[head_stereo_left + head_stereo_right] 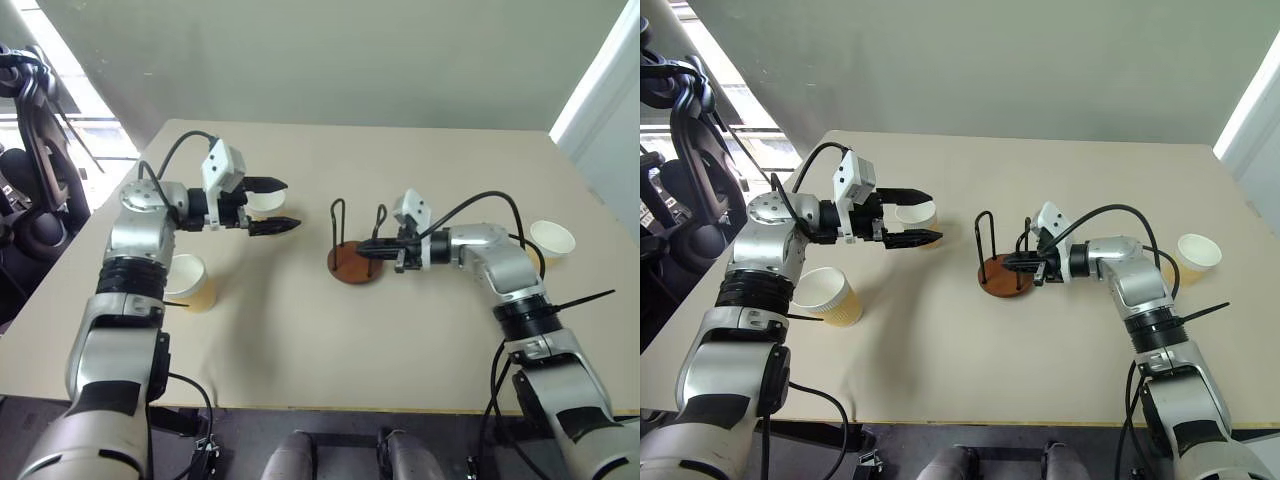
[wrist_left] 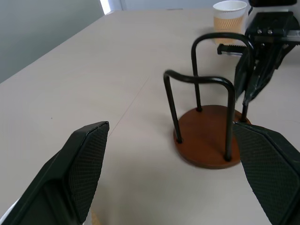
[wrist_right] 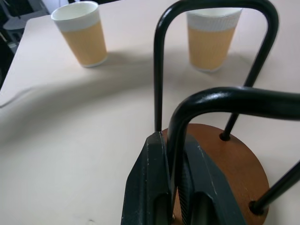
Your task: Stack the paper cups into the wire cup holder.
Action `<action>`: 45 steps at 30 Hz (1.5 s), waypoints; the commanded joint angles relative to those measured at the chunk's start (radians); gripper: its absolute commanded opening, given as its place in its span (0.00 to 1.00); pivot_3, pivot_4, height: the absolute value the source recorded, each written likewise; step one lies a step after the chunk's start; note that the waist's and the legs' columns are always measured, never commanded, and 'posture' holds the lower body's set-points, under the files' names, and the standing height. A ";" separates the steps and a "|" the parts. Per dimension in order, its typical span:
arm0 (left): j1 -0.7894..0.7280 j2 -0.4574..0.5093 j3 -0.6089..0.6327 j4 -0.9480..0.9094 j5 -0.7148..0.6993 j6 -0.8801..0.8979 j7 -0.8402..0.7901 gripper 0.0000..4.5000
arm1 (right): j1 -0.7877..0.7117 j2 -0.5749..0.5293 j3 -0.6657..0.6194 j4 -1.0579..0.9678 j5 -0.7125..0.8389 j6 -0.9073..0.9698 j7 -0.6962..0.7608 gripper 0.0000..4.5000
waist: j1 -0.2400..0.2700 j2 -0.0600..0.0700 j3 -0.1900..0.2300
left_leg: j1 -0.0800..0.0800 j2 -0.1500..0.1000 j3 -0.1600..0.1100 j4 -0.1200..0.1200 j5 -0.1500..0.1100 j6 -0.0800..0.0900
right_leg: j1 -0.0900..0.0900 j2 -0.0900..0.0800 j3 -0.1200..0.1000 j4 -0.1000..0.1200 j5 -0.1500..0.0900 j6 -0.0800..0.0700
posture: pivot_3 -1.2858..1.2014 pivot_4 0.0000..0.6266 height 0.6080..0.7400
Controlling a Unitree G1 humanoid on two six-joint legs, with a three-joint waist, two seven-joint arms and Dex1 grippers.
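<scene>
we find the right gripper [image 1: 378, 247] fingers pinching a holder [image 1: 358, 262] loop, steadying it; left gripper [image 1: 268, 205] fingers spread, empty, near a cup [image 1: 917, 213].

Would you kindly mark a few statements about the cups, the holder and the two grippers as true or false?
1. The right gripper is shut on a wire loop of the holder. True.
2. A cup already sits in the holder. False: the holder is empty, and all three cups stand on the table.
3. The left gripper holds a cup. False: its jaws are open with nothing between them; a cup stands behind it.
4. One cup stands near the table's right edge. True.
5. The cup by the left arm lies on its side. False: it stands upright.
</scene>
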 commanded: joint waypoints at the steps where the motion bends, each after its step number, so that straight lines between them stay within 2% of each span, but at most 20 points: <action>1: -0.036 0.011 0.015 -0.015 -0.003 0.004 -0.005 1.00 | -0.001 -0.007 0.005 -0.063 0.022 0.001 0.020 0.01 | -0.001 0.000 0.000 | 0.000 0.000 0.000 0.000 0.000 0.000 | 0.000 0.000 0.000 0.000 0.000 0.000 | 0.52 0.24 1.00; 22: -0.033 0.009 0.013 -0.021 0.001 -0.011 -0.007 1.00 | -0.073 -0.027 0.030 0.101 -0.038 -0.120 0.067 0.01 | -0.001 0.000 0.000 | 0.000 0.000 0.000 0.000 0.000 0.000 | 0.000 0.000 0.000 0.001 0.000 0.000 | 0.52 0.24 1.00; 26: -0.033 0.009 0.012 -0.022 -0.002 -0.001 -0.011 1.00 | -0.068 -0.033 0.032 0.094 -0.044 -0.136 0.086 0.24 | -0.001 0.000 0.000 | 0.000 0.000 0.000 0.000 0.000 0.000 | 0.000 0.000 0.000 0.000 0.000 0.000 | 0.52 0.24 1.00; 32: -0.036 0.008 0.006 -0.020 0.007 0.013 -0.004 1.00 | -0.064 -0.049 0.032 0.085 -0.050 -0.137 0.101 0.24 | -0.001 0.000 0.000 | 0.000 0.000 0.000 0.000 0.000 0.000 | 0.000 0.000 0.000 0.001 0.000 -0.001 | 0.52 0.24 1.00; 45: -0.038 0.011 -0.004 -0.005 0.038 -0.012 0.008 1.00 | -0.140 -0.201 0.017 0.167 -0.079 -0.153 0.190 0.24 | -0.001 0.000 0.000 | 0.000 0.000 0.000 0.000 0.000 0.000 | 0.000 0.000 0.000 0.001 0.001 -0.001 | 0.52 0.24 1.00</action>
